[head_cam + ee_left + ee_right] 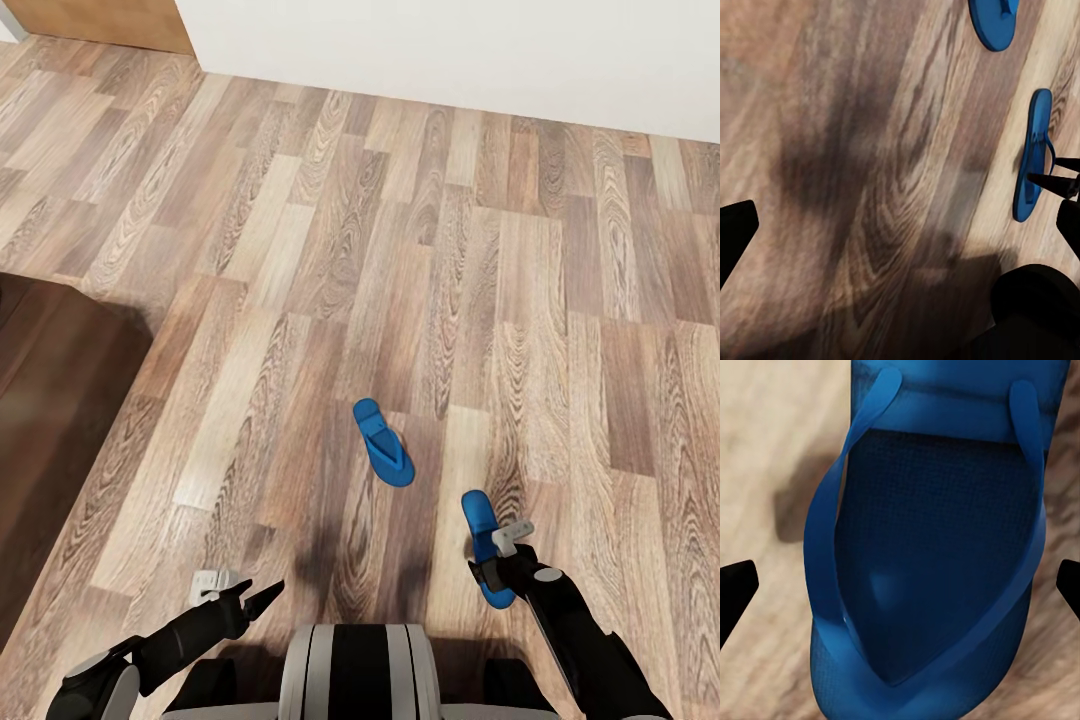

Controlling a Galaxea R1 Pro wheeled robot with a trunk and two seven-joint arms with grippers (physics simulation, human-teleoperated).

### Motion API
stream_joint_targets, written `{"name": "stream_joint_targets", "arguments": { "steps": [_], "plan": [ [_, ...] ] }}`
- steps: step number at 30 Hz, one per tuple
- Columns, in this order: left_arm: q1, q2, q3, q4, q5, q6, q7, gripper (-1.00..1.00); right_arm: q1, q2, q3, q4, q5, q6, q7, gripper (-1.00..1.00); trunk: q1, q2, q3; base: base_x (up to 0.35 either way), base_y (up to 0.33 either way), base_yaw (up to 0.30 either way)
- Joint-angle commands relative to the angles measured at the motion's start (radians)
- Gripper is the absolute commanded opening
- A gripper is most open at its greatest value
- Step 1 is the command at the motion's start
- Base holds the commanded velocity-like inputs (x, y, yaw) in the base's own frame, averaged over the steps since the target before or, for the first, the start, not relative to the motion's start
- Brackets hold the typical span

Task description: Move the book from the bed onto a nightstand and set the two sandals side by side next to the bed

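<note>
Near sandal (482, 545) flat on the plank floor (300, 300), right tool (497, 572) directly over it, fingers spread wide either side, not gripping. Second sandal (383, 455) lies nearby. Left tool (262, 595) open, well apart.

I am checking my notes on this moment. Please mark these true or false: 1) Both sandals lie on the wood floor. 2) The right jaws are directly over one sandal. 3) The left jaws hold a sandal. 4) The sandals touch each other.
1) True: the far sandal and the near sandal lie on the floor.
2) True: the right gripper is open above the near sandal.
3) False: the left gripper holds nothing.
4) False: bare floor separates them.
</note>
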Motion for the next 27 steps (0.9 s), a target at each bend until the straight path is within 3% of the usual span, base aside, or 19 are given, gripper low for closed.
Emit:
{"name": "stream_joint_targets", "arguments": {
  "steps": [1,6,14,27],
  "plan": [
    [0.000,0.000,0.001,0.000,0.006,0.008,-0.001,1.00,0.000,0.000,-0.002,-0.002,0.011,0.003,0.009,1.00,0.000,0.000,0.000,0.000,0.000,0.000],
    [0.000,0.000,0.001,0.000,0.006,0.008,-0.001,1.00,0.000,0.000,-0.002,-0.002,0.011,0.003,0.009,1.00,0.000,0.000,0.000,0.000,0.000,0.000],
    [0.000,0.000,0.001,0.000,0.006,0.008,-0.001,1.00,0.000,0.000,-0.002,-0.002,0.011,0.003,0.009,1.00,0.003,-0.002,-0.031,0.000,0.000,0.000],
    [0.000,0.000,0.001,0.000,0.006,0.008,-0.001,1.00,0.000,0.000,-0.002,-0.002,0.011,0.003,0.008,1.00,0.003,-0.002,-0.031,0.000,0.000,0.000]
  ]
}}
